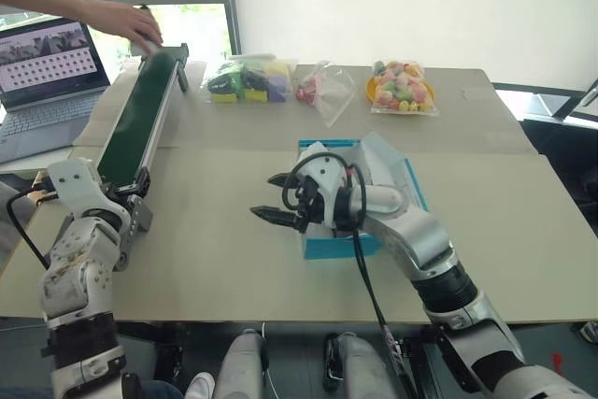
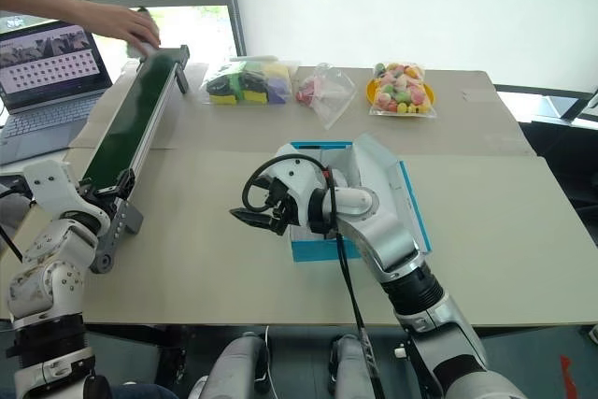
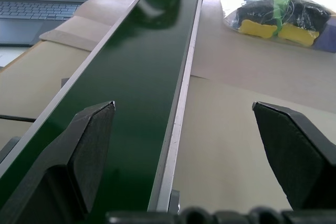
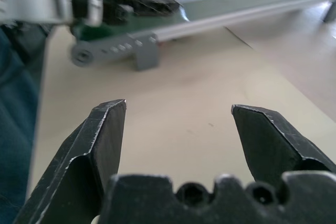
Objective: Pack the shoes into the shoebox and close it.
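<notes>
From the head cameras we see a tan table (image 1: 234, 259) with the turquoise shoebox (image 1: 329, 246) near its middle, lid raised toward one o'clock, its inside mostly hidden by our right arm, so we cannot tell whether a shoe is in it. Our right gripper (image 1: 274, 199) reaches level toward nine o'clock from the box, fingers spread and empty. Our left gripper (image 2: 110, 201) sits at the near end of a green conveyor belt (image 1: 140, 123) at eight o'clock. At eleven o'clock a person's hand (image 1: 126, 21) holds a shoe at the belt's far end beside a laptop (image 1: 42, 72); its screen text is too small to read. The left wrist view adds a close look along the belt, with both fingers (image 3: 92, 145) wide apart. The right wrist view shows parted fingers (image 4: 102, 140) over bare table.
</notes>
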